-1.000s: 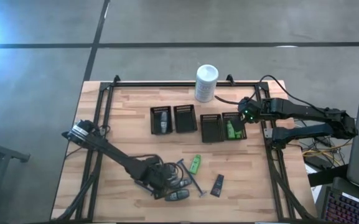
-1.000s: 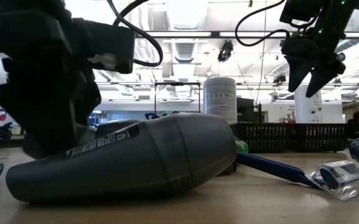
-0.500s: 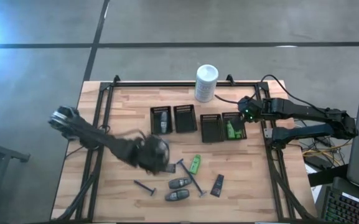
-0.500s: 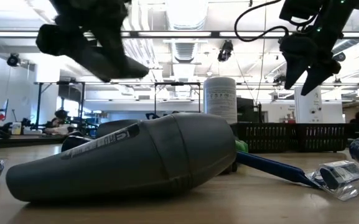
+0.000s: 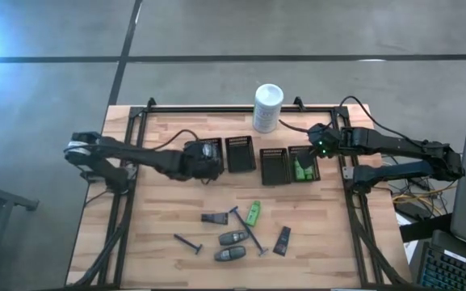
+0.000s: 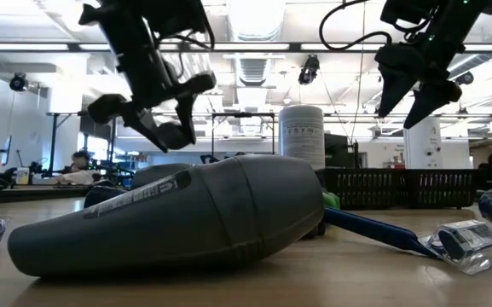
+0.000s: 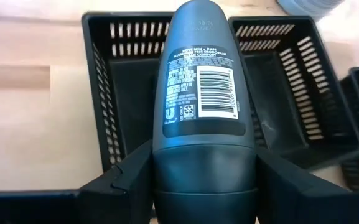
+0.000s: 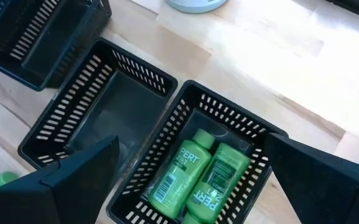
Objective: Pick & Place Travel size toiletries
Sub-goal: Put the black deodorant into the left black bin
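Four black slotted trays stood in a row across the middle of the wooden bench, near the white container at its far edge. The left gripper hung over the leftmost tray, clenched on a grey mini bottle. The right gripper, released and spread wide, hovered above the rightmost tray, which held two green bottles. Toward the near edge lay two grey bottles, a green bottle, two razors and two black tubes. Behind the bench, the low view showed a bright hall with ceiling lights.
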You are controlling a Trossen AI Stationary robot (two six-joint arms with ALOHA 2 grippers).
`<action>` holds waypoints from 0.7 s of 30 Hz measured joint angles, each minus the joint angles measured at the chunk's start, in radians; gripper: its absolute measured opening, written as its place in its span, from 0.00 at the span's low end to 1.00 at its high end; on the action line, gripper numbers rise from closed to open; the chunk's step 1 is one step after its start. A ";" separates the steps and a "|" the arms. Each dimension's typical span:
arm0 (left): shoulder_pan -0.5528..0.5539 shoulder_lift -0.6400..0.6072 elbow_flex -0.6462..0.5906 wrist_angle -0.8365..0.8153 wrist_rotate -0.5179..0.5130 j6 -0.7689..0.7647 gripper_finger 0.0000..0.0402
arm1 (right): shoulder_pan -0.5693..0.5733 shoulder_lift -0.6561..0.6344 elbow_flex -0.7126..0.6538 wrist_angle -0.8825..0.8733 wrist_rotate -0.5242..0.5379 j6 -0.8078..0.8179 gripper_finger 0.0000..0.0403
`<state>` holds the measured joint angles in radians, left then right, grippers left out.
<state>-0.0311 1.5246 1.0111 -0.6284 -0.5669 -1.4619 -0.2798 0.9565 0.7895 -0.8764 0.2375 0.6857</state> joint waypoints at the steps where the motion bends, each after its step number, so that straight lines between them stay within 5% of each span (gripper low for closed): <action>1: 0.014 0.006 0.000 -0.003 0.006 0.009 0.51 | 0.000 0.000 0.000 0.000 0.000 0.000 0.99; 5: 0.060 0.024 -0.002 -0.008 0.031 0.054 0.53 | 0.000 0.000 0.000 -0.001 0.000 0.003 0.99; 16: 0.085 0.032 -0.002 -0.007 0.077 0.094 0.88 | 0.000 0.000 0.000 -0.002 0.024 0.000 0.99; 21: 0.014 -0.006 -0.002 0.084 0.263 0.511 0.88 | 0.000 0.000 0.000 -0.004 0.003 -0.023 0.99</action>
<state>-0.0171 1.5187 1.0092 -0.5445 -0.3037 -0.9510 -0.2802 0.9569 0.7895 -0.8807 0.2402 0.6627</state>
